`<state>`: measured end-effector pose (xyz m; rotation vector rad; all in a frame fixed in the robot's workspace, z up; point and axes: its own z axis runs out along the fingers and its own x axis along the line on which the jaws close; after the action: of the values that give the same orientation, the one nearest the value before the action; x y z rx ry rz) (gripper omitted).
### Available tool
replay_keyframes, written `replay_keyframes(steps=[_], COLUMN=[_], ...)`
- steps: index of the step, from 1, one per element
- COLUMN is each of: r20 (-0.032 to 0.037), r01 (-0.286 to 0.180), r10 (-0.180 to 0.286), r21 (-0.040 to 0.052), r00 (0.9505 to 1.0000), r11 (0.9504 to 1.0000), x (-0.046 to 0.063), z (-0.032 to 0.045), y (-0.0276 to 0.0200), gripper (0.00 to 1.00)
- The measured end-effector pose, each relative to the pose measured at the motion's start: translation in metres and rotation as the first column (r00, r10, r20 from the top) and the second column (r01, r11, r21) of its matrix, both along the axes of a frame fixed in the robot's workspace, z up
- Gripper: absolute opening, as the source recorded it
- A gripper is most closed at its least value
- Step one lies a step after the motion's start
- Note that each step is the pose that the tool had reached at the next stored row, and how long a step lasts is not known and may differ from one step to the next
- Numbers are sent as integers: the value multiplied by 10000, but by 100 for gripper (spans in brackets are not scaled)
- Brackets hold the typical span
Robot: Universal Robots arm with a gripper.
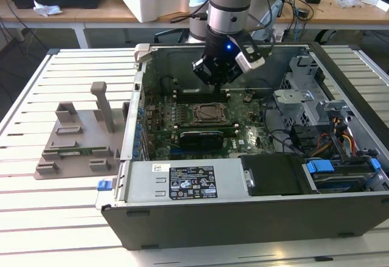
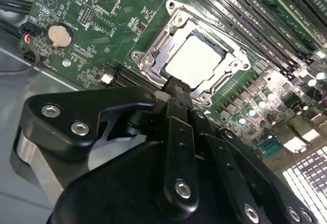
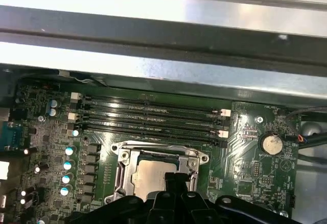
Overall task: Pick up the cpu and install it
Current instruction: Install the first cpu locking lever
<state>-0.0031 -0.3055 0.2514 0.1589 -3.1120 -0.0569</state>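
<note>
**Colleague:** Where is the cpu now?

**Operator:** I see the cpu (image 2: 196, 60) lying flat inside the socket (image 1: 202, 114), in the middle of the motherboard (image 2: 102, 9). Its pale square top shows in both wrist views (image 3: 150, 175), with the metal frame of the socket on all sides of it. To me it looks seated, but I cannot tell from here whether it is fully down.

**Colleague:** And the end effector?

**Operator:** The end effector (image 2: 178, 83) is narrow. The fingertips stand together and I see nothing between them, so I judge that it carries nothing. In the exterior view it (image 1: 220, 83) hangs inside the open case (image 1: 255, 218), which stands on the slatted surface (image 1: 61, 212).

**Colleague:** How does the cpu lie from it?

**Operator:** Almost directly under the tips. In the second wrist view the tips cover one edge of the cpu, and the rest of the chip lies beyond them. I cannot tell whether they touch it. The chip is square, so it has no long axis. Its edges run parallel to the memory slots (image 3: 148, 117) beside the socket.
</note>
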Motion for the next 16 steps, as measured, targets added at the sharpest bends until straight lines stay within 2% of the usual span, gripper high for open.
replay_keyframes(steps=[1, 5, 8, 10, 16], r20=[-1, 0, 0, 0, 0], r01=[0, -1, 0, 0, 0], r10=[0, 1, 0, 0, 0], r21=[-1, 0, -1, 1, 0], r00=[10000, 10000, 10000, 10000, 10000], r11=[10000, 10000, 10000, 10000, 10000], x=[0, 0, 0, 0, 0], z=[47, 121, 212, 242, 244], y=[0, 0, 0, 0, 0], gripper=[11, 11, 11, 11, 11])
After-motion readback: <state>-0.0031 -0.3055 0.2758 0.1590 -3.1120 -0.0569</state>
